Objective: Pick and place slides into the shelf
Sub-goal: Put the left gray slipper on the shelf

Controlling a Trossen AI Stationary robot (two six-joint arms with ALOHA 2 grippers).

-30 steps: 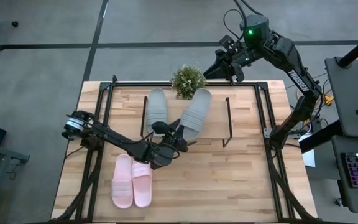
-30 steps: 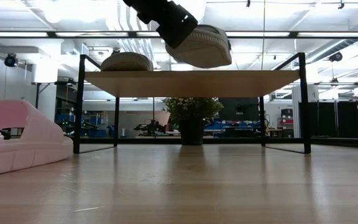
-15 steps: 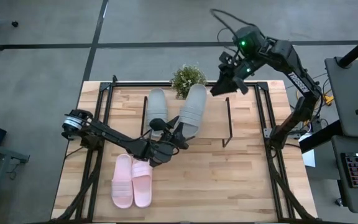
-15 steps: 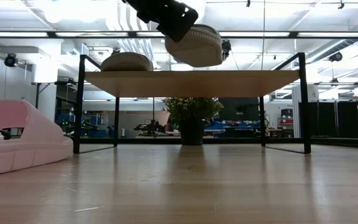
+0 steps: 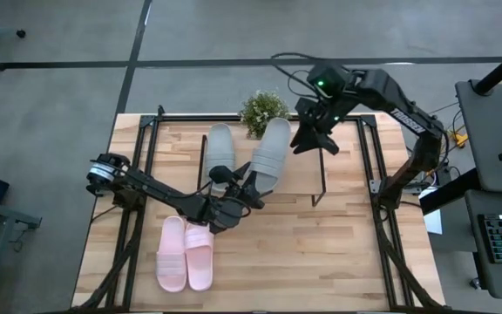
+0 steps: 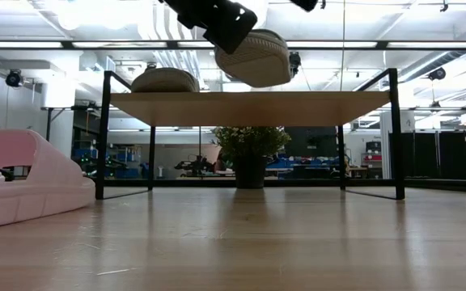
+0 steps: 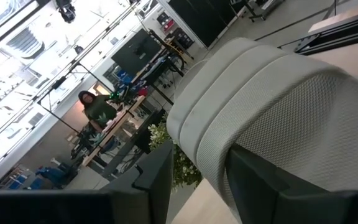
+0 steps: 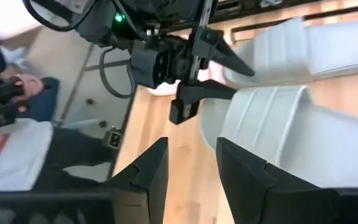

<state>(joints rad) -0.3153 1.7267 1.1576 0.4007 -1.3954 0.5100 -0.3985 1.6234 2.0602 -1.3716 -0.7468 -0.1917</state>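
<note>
Plainly, the danger sits at the shelf [image 5: 260,131]: its plank top is smooth pale wood on thin black legs, and the grey-green slide [image 5: 268,157] hangs tilted above it beside its mate [image 5: 219,150], so a release from here could let the soft shoe tip off the front edge. The left gripper [image 5: 244,189] is clamped on that slide's wide ribbed strap. The right gripper [image 5: 312,139], fingers apart, hovers over the shelf nearby and could bump it. The pink pair [image 5: 186,253] lies well in front of the shelf
</note>
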